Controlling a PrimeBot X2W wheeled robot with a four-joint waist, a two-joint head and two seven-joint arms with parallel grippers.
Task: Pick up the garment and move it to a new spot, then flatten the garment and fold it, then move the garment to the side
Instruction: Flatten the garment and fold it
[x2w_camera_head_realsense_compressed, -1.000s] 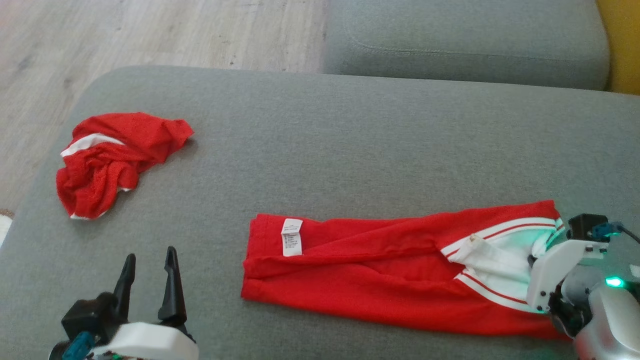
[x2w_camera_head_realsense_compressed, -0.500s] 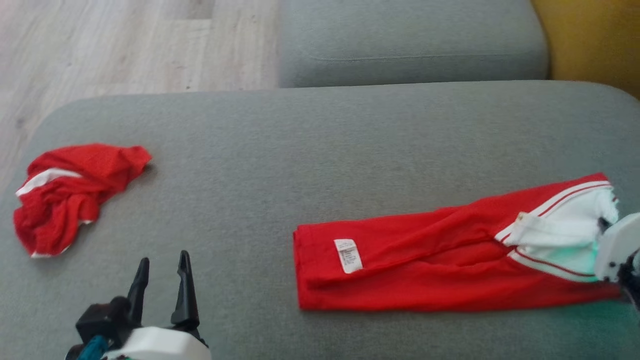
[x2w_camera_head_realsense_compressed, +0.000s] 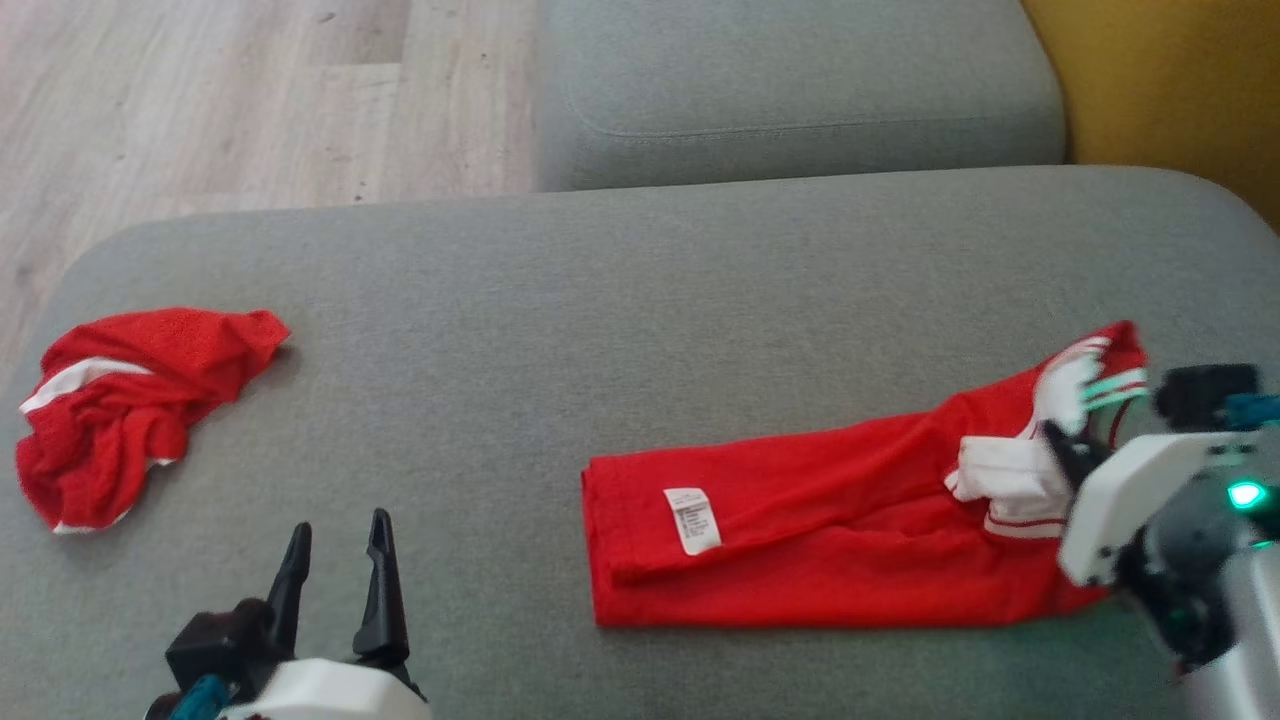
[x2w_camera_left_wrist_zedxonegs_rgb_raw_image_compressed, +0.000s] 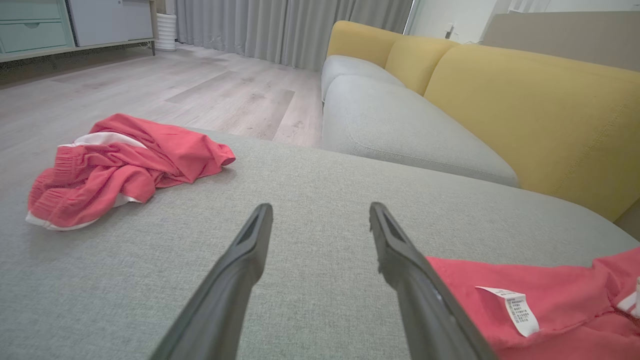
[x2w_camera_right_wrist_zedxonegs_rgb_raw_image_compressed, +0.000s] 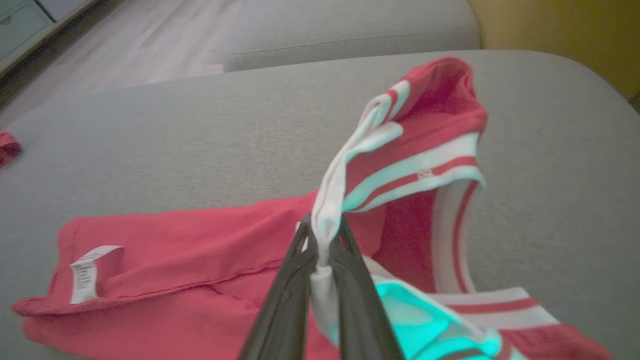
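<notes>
A long red garment (x2w_camera_head_realsense_compressed: 830, 530) with a white label (x2w_camera_head_realsense_compressed: 692, 520) lies folded lengthwise on the grey cushion (x2w_camera_head_realsense_compressed: 620, 300). Its right end, with white stripes, is bunched and raised off the cushion. My right gripper (x2w_camera_head_realsense_compressed: 1065, 455) is shut on that white-striped end. In the right wrist view the fingers (x2w_camera_right_wrist_zedxonegs_rgb_raw_image_compressed: 290, 295) pinch a white strip of the garment (x2w_camera_right_wrist_zedxonegs_rgb_raw_image_compressed: 175, 260), and the striped hem stands up above them. My left gripper (x2w_camera_head_realsense_compressed: 335, 540) stands open at the lower left, over bare cushion. The left wrist view has the left gripper (x2w_camera_left_wrist_zedxonegs_rgb_raw_image_compressed: 320, 210) apart from the garment (x2w_camera_left_wrist_zedxonegs_rgb_raw_image_compressed: 540, 310).
A second red garment (x2w_camera_head_realsense_compressed: 130, 410) lies crumpled at the cushion's left end, also seen in the left wrist view (x2w_camera_left_wrist_zedxonegs_rgb_raw_image_compressed: 120, 165). Another grey cushion (x2w_camera_head_realsense_compressed: 800, 90) lies behind, with the yellow sofa back (x2w_camera_head_realsense_compressed: 1180, 80) at the right and wooden floor (x2w_camera_head_realsense_compressed: 200, 100) at the left.
The head camera has shifted. My right gripper has lifted the striped end off the cushion and drawn it toward the label end, bunching it. The left gripper stays open.
</notes>
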